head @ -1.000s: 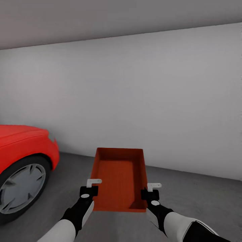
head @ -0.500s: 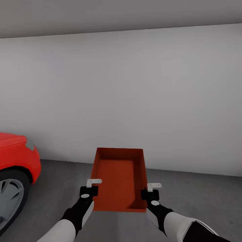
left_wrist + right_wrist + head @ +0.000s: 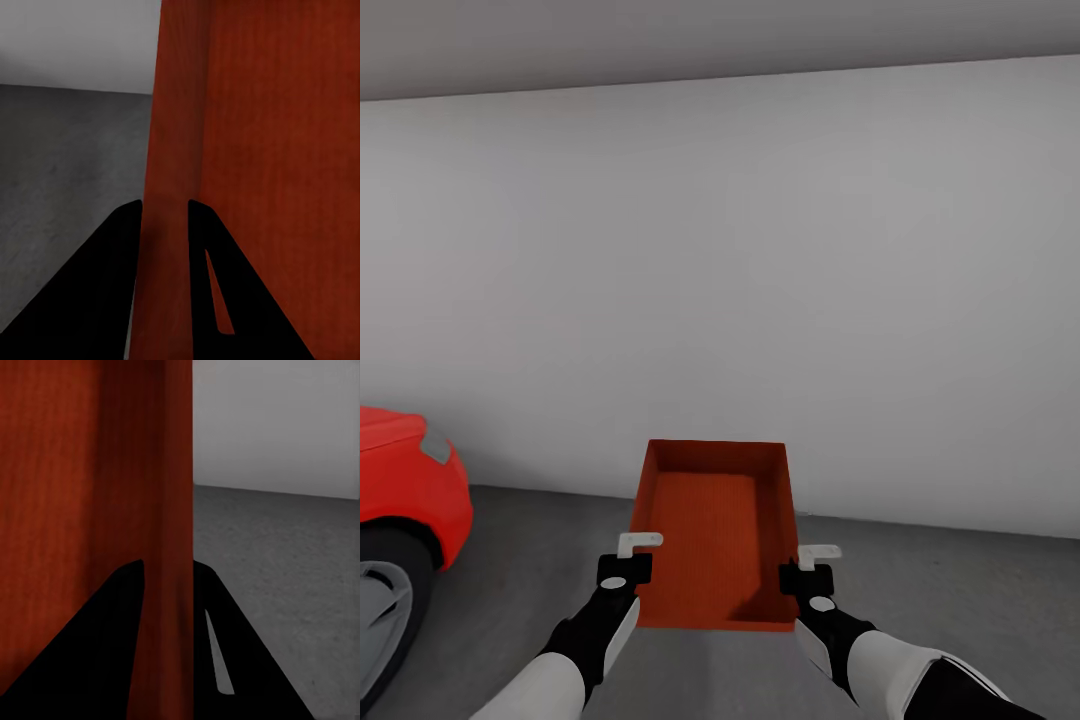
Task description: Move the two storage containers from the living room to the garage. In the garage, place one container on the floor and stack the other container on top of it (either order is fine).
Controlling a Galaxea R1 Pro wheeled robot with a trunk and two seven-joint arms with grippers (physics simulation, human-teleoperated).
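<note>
One storage container [image 3: 715,535] is carried in the air in front of the robot, above the grey floor [image 3: 960,610] of the garage, near the pale wall [image 3: 760,280]. It is an open orange-red box without lid, and it is empty. The left hand [image 3: 623,570] is closed on the left long wall, and the right hand [image 3: 807,572] is closed on the right long wall; in the wrist views each wall [image 3: 169,225] stands between the two dark fingers [image 3: 112,285], one finger inside and one outside. I judge the box to be light and rather stiff, because its thin walls keep straight under the pinch, but they look smooth, so it could slide if one hand loosens. Taking both long walls near the close end, as here, seems a good hold, because it keeps the box level. I count one container, two hands, and one red car [image 3: 405,480] at the left.
</note>
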